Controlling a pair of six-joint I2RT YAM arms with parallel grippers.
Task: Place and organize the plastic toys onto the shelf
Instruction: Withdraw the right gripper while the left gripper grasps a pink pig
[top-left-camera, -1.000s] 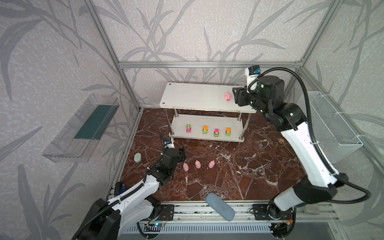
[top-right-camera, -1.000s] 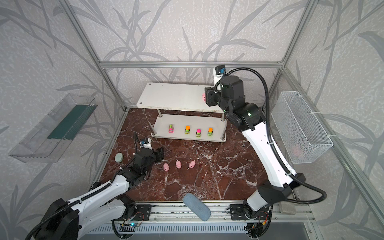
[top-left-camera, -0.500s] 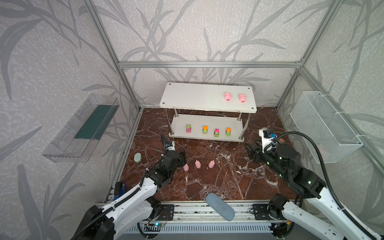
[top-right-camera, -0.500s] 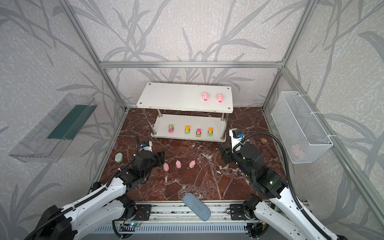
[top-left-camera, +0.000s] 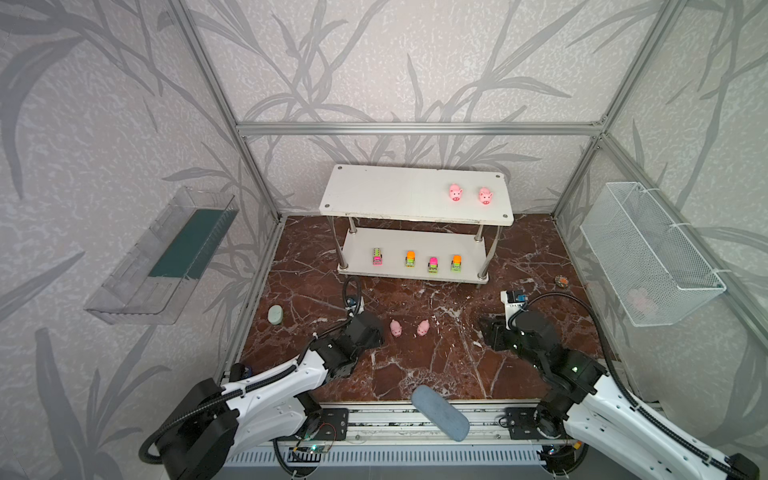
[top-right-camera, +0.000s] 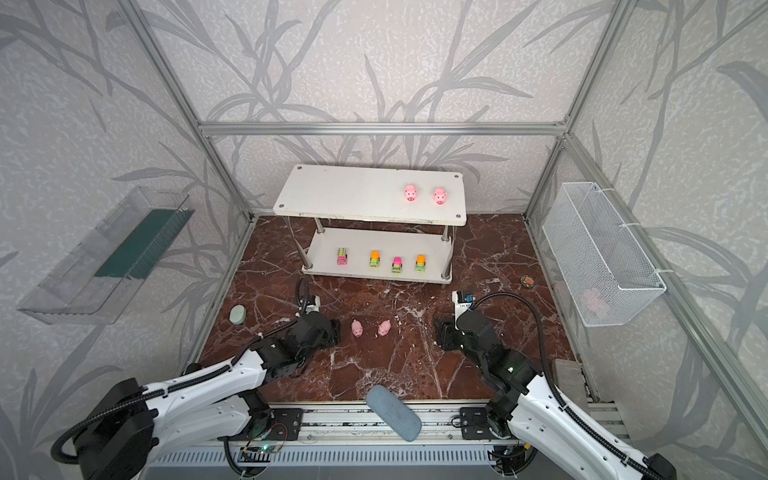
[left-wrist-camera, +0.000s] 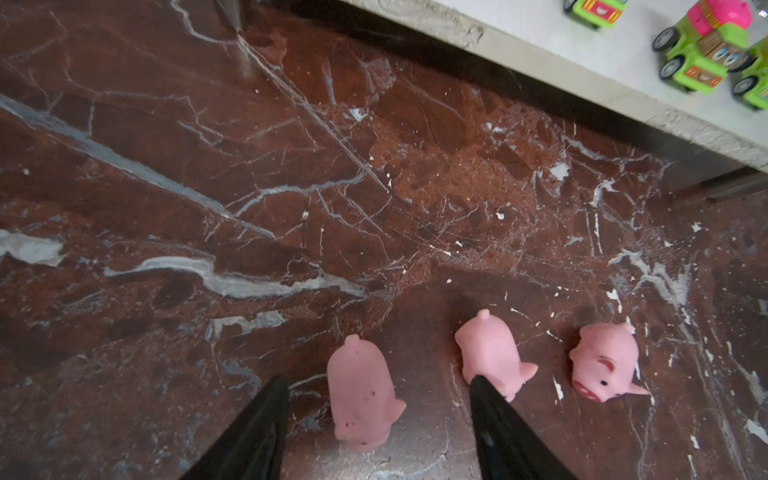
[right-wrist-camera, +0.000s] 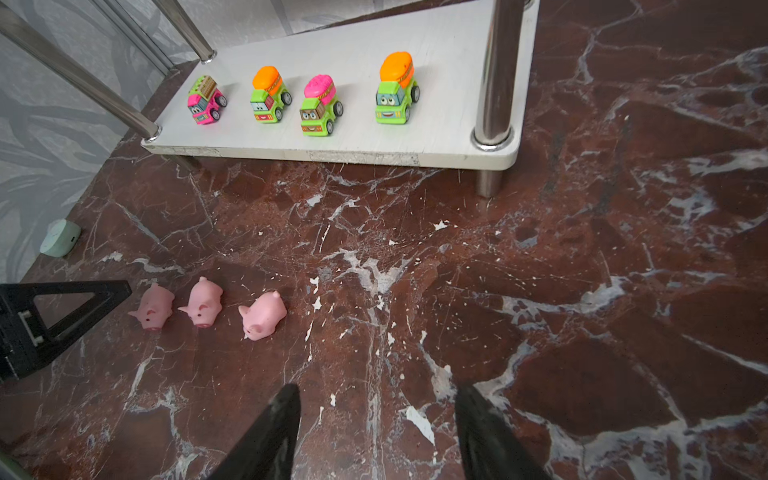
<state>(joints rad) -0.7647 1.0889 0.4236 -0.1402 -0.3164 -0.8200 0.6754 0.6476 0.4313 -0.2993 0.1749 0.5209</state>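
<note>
The white two-tier shelf (top-left-camera: 415, 195) stands at the back. Two pink pigs (top-left-camera: 456, 193) sit on its top board, and several green trucks (top-left-camera: 410, 259) line its lower board (right-wrist-camera: 361, 137). Three more pigs lie in a row on the marble floor. My left gripper (left-wrist-camera: 377, 380) is open, low over the floor, with the leftmost pig (left-wrist-camera: 361, 395) between its fingers, untouched. One fingertip overlaps the middle pig (left-wrist-camera: 490, 353). In both top views the left gripper (top-left-camera: 372, 332) hides that leftmost pig. My right gripper (right-wrist-camera: 378, 390) is open and empty over bare floor at the right front (top-left-camera: 488, 332).
A pale-green oval object (top-left-camera: 275, 314) lies near the left wall. A blue-grey pad (top-left-camera: 440, 412) rests on the front rail. A clear tray (top-left-camera: 166, 257) hangs on the left wall, a wire basket (top-left-camera: 648, 253) on the right. A small round thing (top-left-camera: 563, 281) lies at the right.
The right arm has come down from the shelf's top board to the floor at the right front, leaving a second pig there. The left gripper has crept forward over the leftmost floor pig.
</note>
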